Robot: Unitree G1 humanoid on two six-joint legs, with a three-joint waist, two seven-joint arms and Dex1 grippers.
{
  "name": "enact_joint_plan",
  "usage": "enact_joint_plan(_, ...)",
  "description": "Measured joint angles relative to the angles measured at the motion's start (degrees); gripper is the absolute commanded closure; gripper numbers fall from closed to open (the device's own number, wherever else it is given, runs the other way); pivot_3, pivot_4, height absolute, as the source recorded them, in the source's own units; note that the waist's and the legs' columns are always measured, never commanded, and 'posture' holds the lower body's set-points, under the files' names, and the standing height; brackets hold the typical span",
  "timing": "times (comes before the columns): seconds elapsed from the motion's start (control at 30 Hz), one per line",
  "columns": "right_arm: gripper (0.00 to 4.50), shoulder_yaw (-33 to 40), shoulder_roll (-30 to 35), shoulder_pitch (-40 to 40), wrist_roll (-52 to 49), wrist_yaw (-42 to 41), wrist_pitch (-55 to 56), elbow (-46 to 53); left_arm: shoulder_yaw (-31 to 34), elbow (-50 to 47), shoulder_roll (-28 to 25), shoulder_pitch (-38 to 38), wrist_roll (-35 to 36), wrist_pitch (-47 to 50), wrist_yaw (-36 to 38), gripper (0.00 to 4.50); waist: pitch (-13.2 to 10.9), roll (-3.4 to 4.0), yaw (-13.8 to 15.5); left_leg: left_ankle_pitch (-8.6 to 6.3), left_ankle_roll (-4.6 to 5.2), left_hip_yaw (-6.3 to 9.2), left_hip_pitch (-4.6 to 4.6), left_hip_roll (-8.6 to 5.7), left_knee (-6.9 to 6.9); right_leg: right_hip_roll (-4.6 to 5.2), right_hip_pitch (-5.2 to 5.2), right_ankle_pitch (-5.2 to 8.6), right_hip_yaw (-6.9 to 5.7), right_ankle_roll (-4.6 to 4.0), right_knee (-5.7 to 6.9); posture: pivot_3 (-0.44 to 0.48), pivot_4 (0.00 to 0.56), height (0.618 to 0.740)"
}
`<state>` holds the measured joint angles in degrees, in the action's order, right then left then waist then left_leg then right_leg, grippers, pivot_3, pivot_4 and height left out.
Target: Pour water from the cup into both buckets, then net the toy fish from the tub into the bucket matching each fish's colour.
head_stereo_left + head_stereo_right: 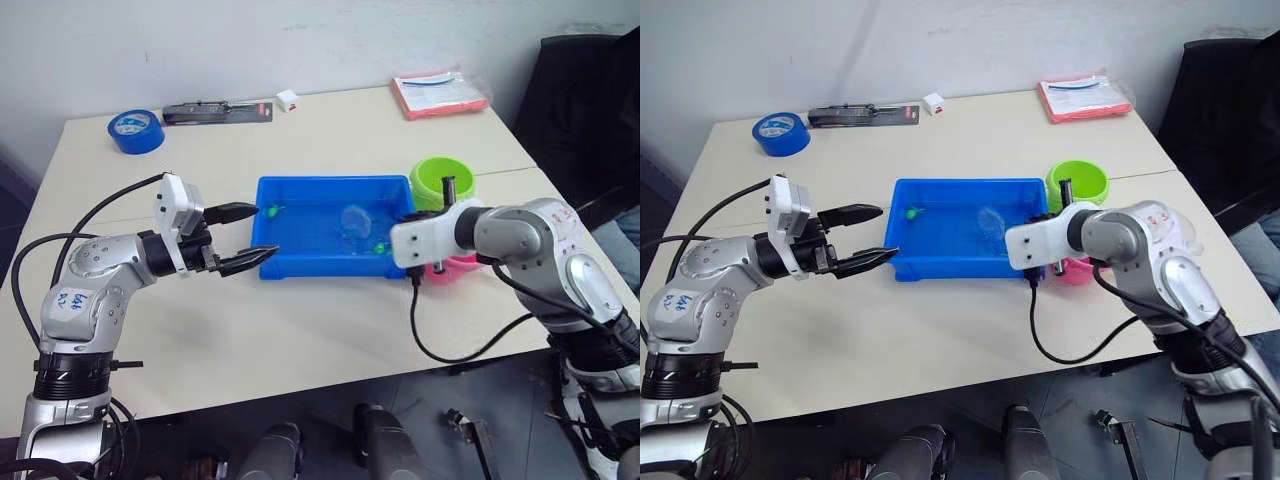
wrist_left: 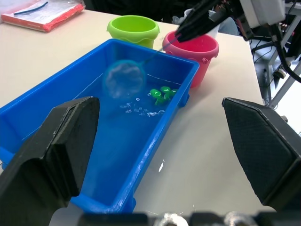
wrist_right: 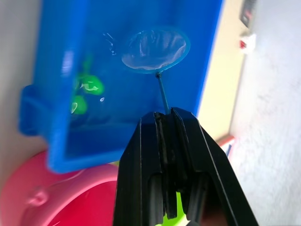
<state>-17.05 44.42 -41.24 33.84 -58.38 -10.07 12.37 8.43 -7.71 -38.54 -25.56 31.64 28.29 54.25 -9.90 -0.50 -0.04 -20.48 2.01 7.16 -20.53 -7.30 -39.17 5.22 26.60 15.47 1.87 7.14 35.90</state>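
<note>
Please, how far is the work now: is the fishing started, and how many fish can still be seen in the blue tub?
Fishing is under way. The right gripper is shut on the net handle, hoop held over the tub. At least three green fish remain: two near the tub's end by the pink bucket, one near the opposite end. No pink fish show. Bucket contents cannot be judged. The left gripper is open beside the tub.

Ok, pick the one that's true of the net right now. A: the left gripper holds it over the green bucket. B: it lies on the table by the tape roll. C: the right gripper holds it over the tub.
C: the right gripper is shut on the net handle, with the hoop over the tub; the left gripper is open beside the tub.
</note>
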Motion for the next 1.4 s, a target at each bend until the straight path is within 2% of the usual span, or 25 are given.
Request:
enact_joint_plan(0.13,3.72,0.0,1.8,-1.5,2.2,1.6,0.1,-2.4,0.2,-0.6,0.0,0.5,0.1,0.1,-0.1,0.0,0.0,0.0,0.1,0.0,0.0,0.02,0.0,-0.01,0.0,0.01,-0.01,0.0,-0.02,0.0,-0.02,0.0,0.15,0.74)
enact_joint_plan(0.47,3.72,-0.2,4.1,-0.9,3.3,-1.8,0.0,-3.3,0.5,-1.1,0.0,1.1,0.2,0.6,-0.6,0.0,0.0,0.0,-0.1,0.0,0.0,0.0,0.0,0.01,0.03,0.0,0.0,0.0,0.0,0.0,-0.01,0.0,0.15,0.74)
enact_joint_plan(0.87,3.72,-0.2,4.8,1.8,1.8,-8.8,-1.6,0.9,0.5,-1.1,0.0,1.1,0.2,0.6,-1.1,0.0,0.0,0.0,-0.1,0.0,0.0,0.0,0.0,0.02,0.02,0.0,0.0,0.0,0.0,0.0,-0.01,0.0,0.15,0.74)
enact_joint_plan(1.1,3.72,-0.3,0.8,1.3,-1.2,-10.8,-6.9,-0.6,0.8,-2.8,-0.1,2.1,0.7,0.9,-1.8,0.0,0.0,0.0,-0.1,0.0,0.0,0.01,0.0,0.02,0.01,0.0,-0.01,0.0,-0.01,0.0,0.0,0.0,0.15,0.74)
enact_joint_plan(1.4,3.72,-0.9,-3.5,-3.7,-6.0,-14.5,-14.1,-6.0,3.5,-5.4,-0.6,5.1,1.8,1.9,-3.5,0.0,0.0,0.0,-0.1,0.0,0.0,0.02,0.01,0.02,0.02,0.0,-0.01,0.0,-0.01,0.0,-0.02,0.0,0.15,0.74)
